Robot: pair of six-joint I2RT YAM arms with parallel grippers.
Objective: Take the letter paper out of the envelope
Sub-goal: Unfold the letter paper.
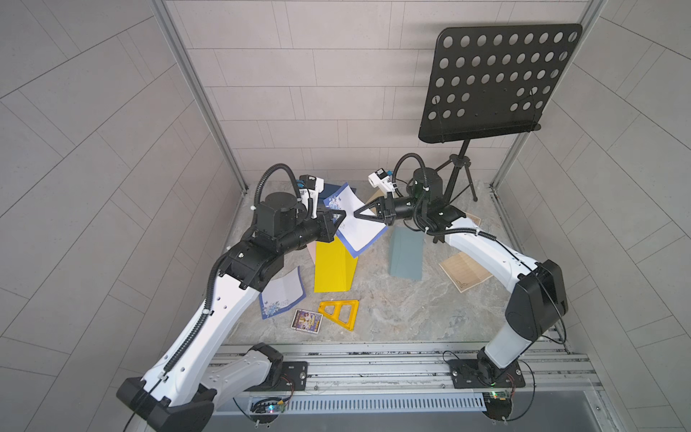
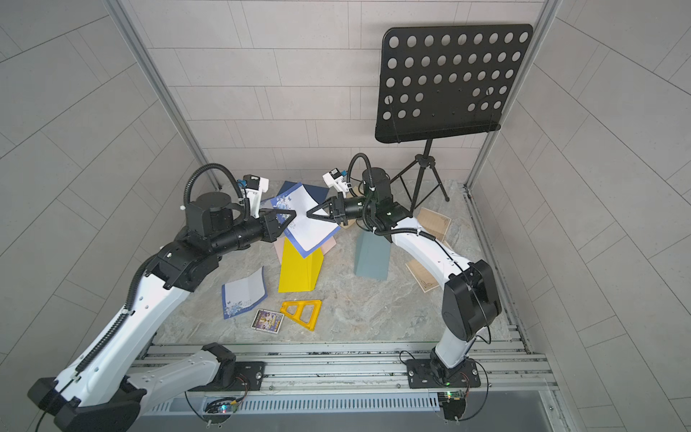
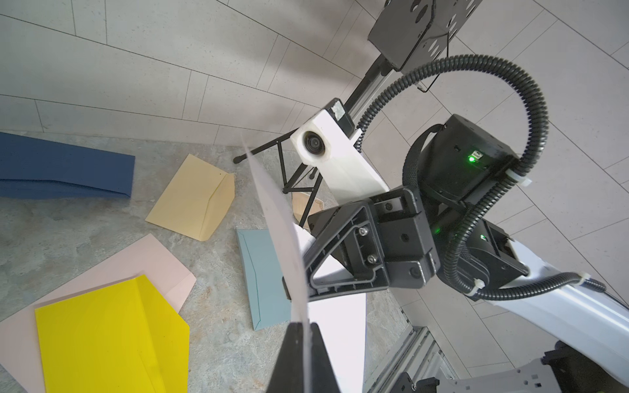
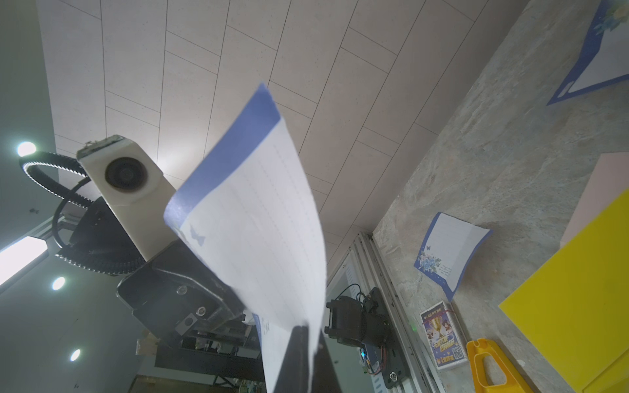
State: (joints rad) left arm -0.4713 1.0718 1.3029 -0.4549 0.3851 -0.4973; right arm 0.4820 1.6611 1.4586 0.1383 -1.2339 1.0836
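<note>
Facing each other mid-air, left claw and right claw both pinch the letter paper.

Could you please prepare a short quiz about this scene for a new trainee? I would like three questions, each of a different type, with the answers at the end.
1. True or false: only the right gripper grips the letter paper.
2. The yellow envelope lies on something of which colour? A) pink B) green C) red
3. Fill in: beside the card box lies a yellow plastic frame shaped like a ____.

Key
1. False: the left gripper is shut on it too, and the paper hangs in the air between the two.
2. A: a pink sheet shows under it in the left wrist view.
3. triangle
</note>
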